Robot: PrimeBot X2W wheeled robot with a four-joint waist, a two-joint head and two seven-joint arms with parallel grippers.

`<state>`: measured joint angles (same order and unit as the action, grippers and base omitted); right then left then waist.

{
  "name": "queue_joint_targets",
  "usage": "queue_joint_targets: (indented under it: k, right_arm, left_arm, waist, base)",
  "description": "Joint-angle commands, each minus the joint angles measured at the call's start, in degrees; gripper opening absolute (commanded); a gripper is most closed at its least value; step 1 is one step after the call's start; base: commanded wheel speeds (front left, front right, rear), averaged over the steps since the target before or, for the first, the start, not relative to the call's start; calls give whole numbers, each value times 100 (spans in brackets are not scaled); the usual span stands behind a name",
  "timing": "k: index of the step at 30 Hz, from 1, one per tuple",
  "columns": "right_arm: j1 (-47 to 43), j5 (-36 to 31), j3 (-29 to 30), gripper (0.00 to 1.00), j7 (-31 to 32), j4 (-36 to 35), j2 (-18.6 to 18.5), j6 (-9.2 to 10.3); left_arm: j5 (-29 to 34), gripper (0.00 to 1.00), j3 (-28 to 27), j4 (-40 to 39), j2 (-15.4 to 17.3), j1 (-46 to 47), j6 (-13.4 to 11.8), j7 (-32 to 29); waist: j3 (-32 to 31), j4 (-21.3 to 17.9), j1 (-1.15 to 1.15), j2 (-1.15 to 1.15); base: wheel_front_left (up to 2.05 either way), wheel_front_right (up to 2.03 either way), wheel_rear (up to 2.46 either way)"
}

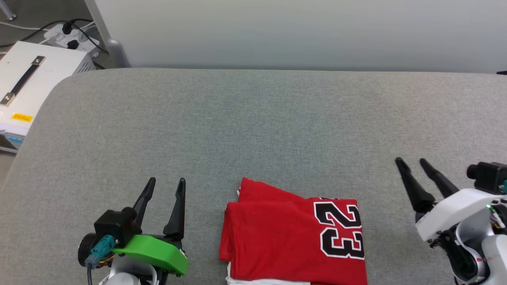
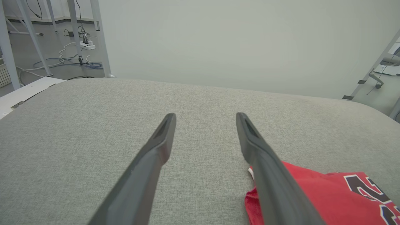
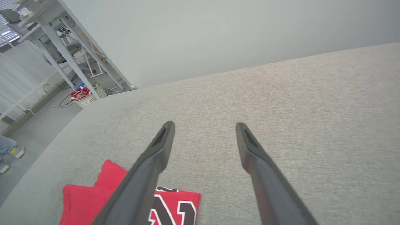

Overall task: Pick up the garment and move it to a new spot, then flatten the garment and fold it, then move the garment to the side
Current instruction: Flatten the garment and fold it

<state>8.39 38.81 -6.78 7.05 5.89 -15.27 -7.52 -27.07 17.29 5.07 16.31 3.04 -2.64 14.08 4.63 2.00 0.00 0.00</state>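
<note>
Both pincers stand spread wide and hold nothing. The left pincer [image 1: 166, 181] sits a little to the left of the jersey [image 1: 285, 233]. Its two dark fingers point away from the robot, over bare grey table [image 1: 253, 118]. The right pincer [image 1: 410, 161] is on the jersey's other side, further off than the left one, with its fingers leaning slightly back toward the jersey. Neither one touches the cloth.

The jersey lies folded into a flat red block at the near edge of the table, between the two pincers. The bottom of the head view cuts it off. The black, white-outlined 23 [image 1: 340, 229] is at the jersey's right end, turned sideways. A red corner pokes out at its far left, and a thin white edge shows along its near side.

In the left wrist view, the left pincer [image 2: 205, 115] frames open table, with the jersey [image 2: 328, 193] low on its right. One finger crosses in front of the jersey's corner there, and the gap between them cannot be judged. In the right wrist view, the right pincer [image 3: 203, 124] likewise frames bare table, with the jersey [image 3: 81, 200] low on its left, partly behind a finger.

Beyond the jersey, past the table's far edge, rises a plain pale wall [image 1: 301, 31]. Far to the jersey's left, off the table, are a white box [image 1: 31, 79] with a black handle and a power strip [image 1: 67, 35]. The right wrist view also shows a basket [image 3: 89, 97] on the floor and a person's shoe [image 3: 14, 152].
</note>
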Motion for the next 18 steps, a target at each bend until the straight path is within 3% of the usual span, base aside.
queue_joint_targets:
  k: [1,6,10,18]
  right_arm:
    - [-131,-289,181,100,-109,-63,6,3]
    - [-468,-1473,837,100,-614,-524,200,3]
    - [-753,-2153,964,100,-983,-978,361,3]
    - [-1497,-2658,971,100,-936,-1516,742,3]
  left_arm:
    - [-17,100,-51,-3,57,-90,-58,24]
    - [8,100,-188,-25,130,-127,-162,43]
    - [38,100,-252,-28,164,-189,-224,55]
    - [90,100,-297,-32,156,-411,-315,73]
  waist:
    - [-74,-102,0,0]
    - [-129,-150,0,0]
    - [-213,-170,0,0]
    - [-431,-205,0,0]
  base:
    - [0,0,0]
    - [0,0,0]
    - [0,0,0]
    - [0,0,0]
